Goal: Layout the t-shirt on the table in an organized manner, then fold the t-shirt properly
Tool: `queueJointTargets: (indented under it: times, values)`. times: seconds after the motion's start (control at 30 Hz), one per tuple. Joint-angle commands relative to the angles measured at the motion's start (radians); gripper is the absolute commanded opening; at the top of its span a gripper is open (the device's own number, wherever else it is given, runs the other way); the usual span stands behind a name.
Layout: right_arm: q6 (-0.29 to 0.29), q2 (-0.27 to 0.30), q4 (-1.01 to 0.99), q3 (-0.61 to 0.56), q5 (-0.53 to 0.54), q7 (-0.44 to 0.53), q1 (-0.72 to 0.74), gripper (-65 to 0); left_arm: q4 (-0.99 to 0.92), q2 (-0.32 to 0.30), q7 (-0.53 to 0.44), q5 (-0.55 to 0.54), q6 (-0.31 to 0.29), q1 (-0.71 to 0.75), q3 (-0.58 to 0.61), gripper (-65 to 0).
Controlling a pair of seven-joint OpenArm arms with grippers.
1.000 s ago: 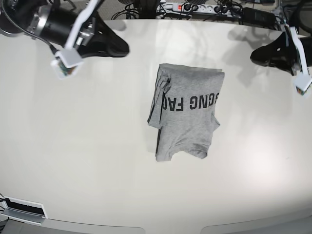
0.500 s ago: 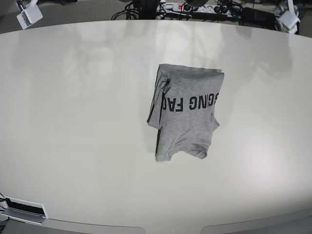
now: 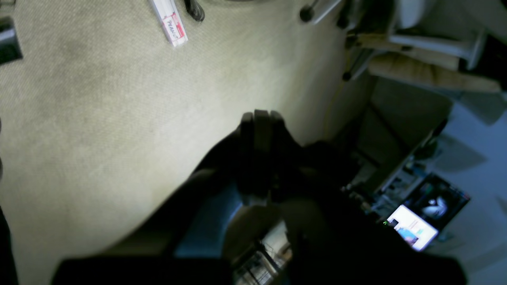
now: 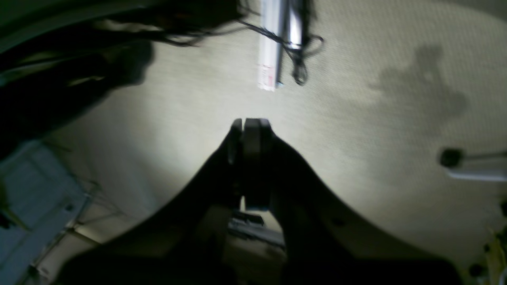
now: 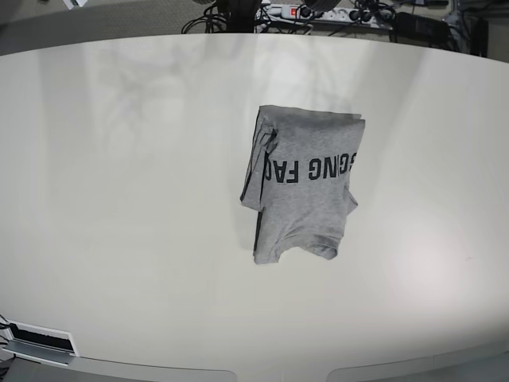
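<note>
Blurred carpet [image 4: 376,166] behind both closed grippers (t-shirt [image 5: 306,187] lettering cut off).

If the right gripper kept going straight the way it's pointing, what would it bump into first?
Probably the carpet. The right gripper, jaws shut, points at bare floor just short of a white strip with cables. Nothing shows in between, though depth is hard to judge.

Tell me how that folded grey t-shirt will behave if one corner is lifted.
The t-shirt is probably floppy: its layers lie uneven and creased, so lifting a corner would likely unfold it. It looks light and may slide on the glossy table.
</note>
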Motion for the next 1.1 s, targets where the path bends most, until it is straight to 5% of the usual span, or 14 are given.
queueJointTargets:
  times: [0.0,0.13,0.27,0.37,0.47,0.53,0.63,0.77,1.07]
  values:
    - [0.007,0.013,-0.05,-0.023,-0.036,0.03,0.014,-65.0,-0.052,-0.013,-0.028,0.031,0.0,-0.022,0.033,-65.0]
    - [0.007,0.015,-0.326,-0.138,-0.214,0.237,0.12,-65.0,-0.345,-0.013,-0.241,0.232,-0.001,-0.169,0.202,-65.0]
    - [0.007,0.012,-0.587,-0.266,-0.357,0.517,0.213,-65.0,-0.655,-0.002,-0.588,0.412,0.006,-0.314,0.357,-65.0]
    - [-0.095,-0.007,-0.736,-0.347,-0.469,0.703,0.289,-65.0,-0.844,0.051,-0.817,0.505,0.131,-0.43,0.403,-65.0]
    - [-0.189,-0.042,-0.818,-0.391,-0.513,0.759,0.366,-65.0,-0.949,0.121,-0.874,0.448,0.236,-0.533,0.385,-65.0]
    - [-0.237,-0.072,-0.835,-0.394,-0.512,0.761,0.405,-65.0,-0.97,0.166,-0.877,0.435,0.24,-0.59,0.367,-65.0]
    - [-0.278,-0.117,-0.837,-0.394,-0.512,0.761,0.45,-65.0,-0.97,0.227,-0.893,0.502,0.258,-0.66,0.365,-65.0]
    - [-0.344,-0.171,-0.836,-0.394,-0.529,0.761,0.494,-65.0,-0.97,0.29,-0.977,0.575,0.393,-0.712,0.365,-65.0]
    - [-0.332,-0.213,-0.835,-0.394,-0.589,0.761,0.558,-65.0,-0.97,0.311,-0.985,0.573,0.407,-0.794,0.404,-65.0]
